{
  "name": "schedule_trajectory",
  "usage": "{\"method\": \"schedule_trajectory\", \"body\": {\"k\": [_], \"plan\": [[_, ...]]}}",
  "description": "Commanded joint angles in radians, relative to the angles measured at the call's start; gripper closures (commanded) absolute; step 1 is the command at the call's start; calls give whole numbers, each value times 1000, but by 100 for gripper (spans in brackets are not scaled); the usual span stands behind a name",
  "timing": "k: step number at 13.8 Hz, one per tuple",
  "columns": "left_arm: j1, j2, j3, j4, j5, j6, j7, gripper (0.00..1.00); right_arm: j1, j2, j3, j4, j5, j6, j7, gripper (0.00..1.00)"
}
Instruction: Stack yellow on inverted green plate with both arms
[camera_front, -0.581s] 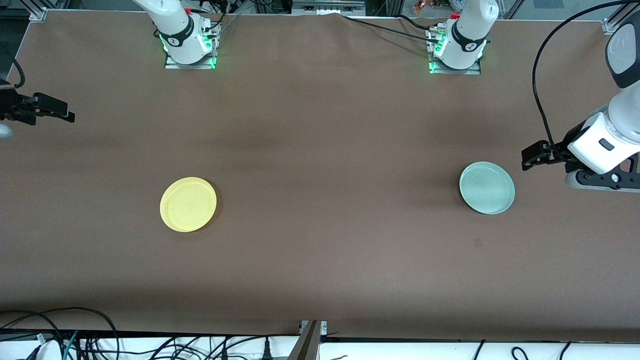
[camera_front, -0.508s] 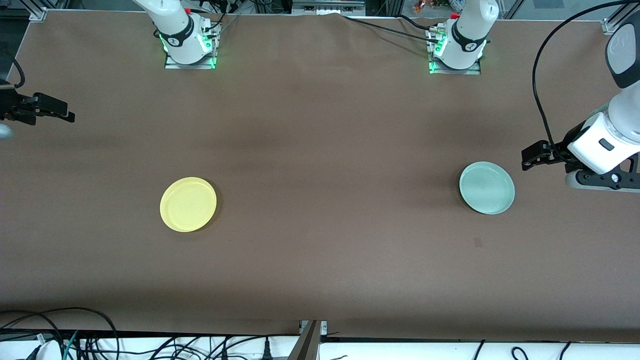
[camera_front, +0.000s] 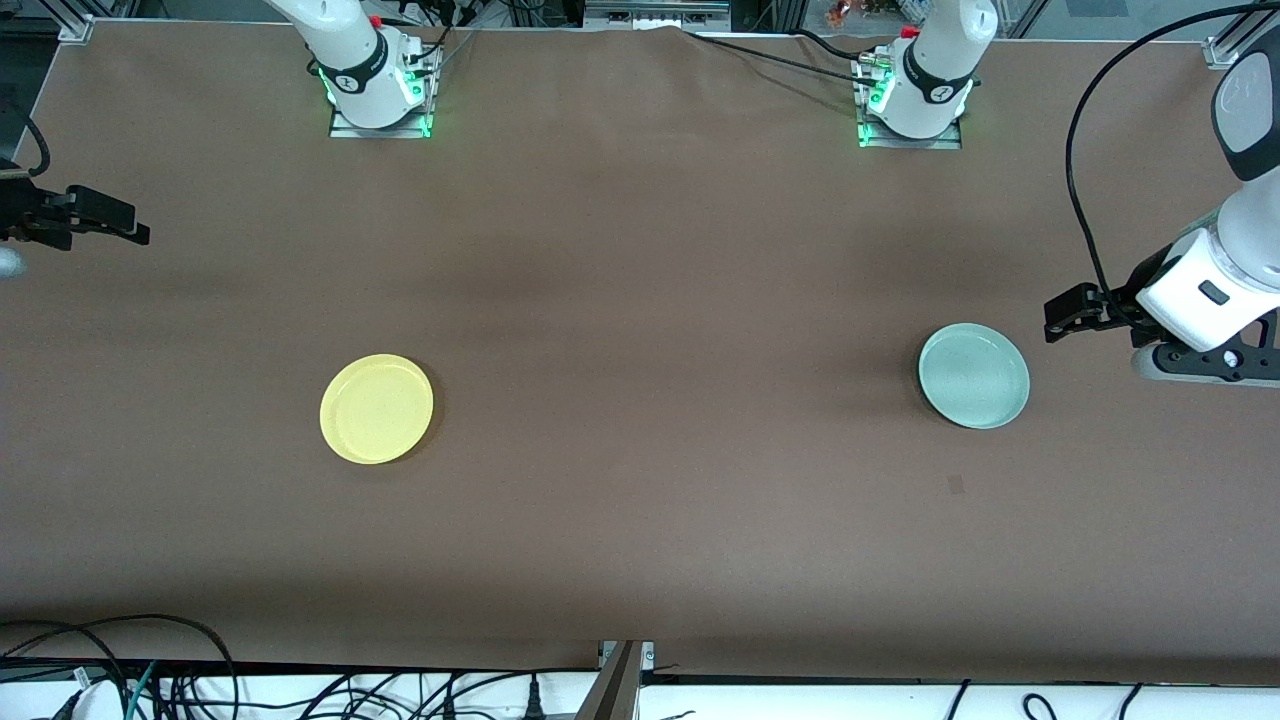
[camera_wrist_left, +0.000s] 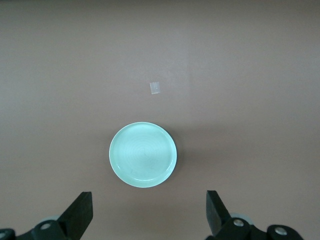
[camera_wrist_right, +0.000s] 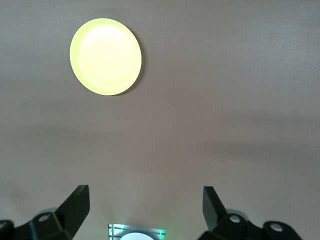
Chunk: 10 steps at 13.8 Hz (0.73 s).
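Observation:
The yellow plate (camera_front: 376, 408) lies rim up on the brown table toward the right arm's end; it also shows in the right wrist view (camera_wrist_right: 105, 56). The pale green plate (camera_front: 974, 375) lies rim up toward the left arm's end and shows in the left wrist view (camera_wrist_left: 143, 154). My left gripper (camera_front: 1062, 312) is open and empty, up in the air beside the green plate at the table's end. My right gripper (camera_front: 110, 222) is open and empty, high over the table's other end, away from the yellow plate.
A small pale tape mark (camera_front: 955, 485) sits on the table nearer the front camera than the green plate. The right arm's base (camera_front: 375, 85) and the left arm's base (camera_front: 912, 100) stand at the table's back edge. Cables hang along the front edge.
The left arm's wrist has not moved; its gripper stays beside the green plate. Both plates and the right gripper have not moved.

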Motion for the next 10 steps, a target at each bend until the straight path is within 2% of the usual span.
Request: {"method": "schedule_trajectory", "body": {"k": [1, 10], "plan": [[8, 13, 0, 29, -19, -9, 12, 0, -5, 5, -1, 10, 19, -13, -1, 0], [10, 16, -8, 31, -18, -8, 9, 0, -3, 5, 0, 11, 19, -10, -1, 0]]}}
